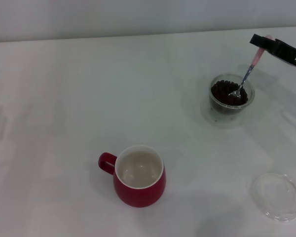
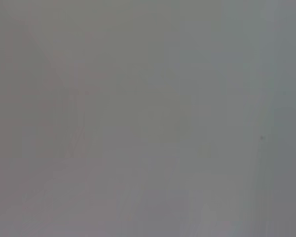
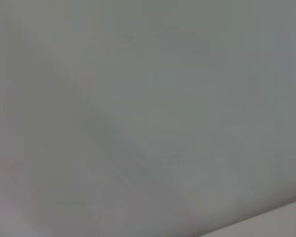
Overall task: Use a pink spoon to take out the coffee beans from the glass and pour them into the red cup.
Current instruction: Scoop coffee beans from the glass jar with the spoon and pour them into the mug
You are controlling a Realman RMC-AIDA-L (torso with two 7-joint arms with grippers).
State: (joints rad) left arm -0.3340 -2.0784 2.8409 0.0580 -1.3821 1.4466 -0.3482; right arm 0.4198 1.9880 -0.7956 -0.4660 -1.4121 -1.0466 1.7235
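Observation:
In the head view, the glass (image 1: 231,101) stands at the right rear of the white table, filled with dark coffee beans (image 1: 225,92). The pink spoon (image 1: 247,73) leans into it, its metal bowl down among the beans and its pink handle end up. My right gripper (image 1: 262,43) is shut on that handle end, reaching in from the right edge. The red cup (image 1: 138,176) sits near the front centre with its handle to the left; its cream inside holds nothing. The left gripper is out of view. Both wrist views show only plain grey surface.
A flat clear round dish (image 1: 278,195) lies at the front right, near the table's edge. The white table (image 1: 64,98) stretches bare to the left and between the glass and the red cup.

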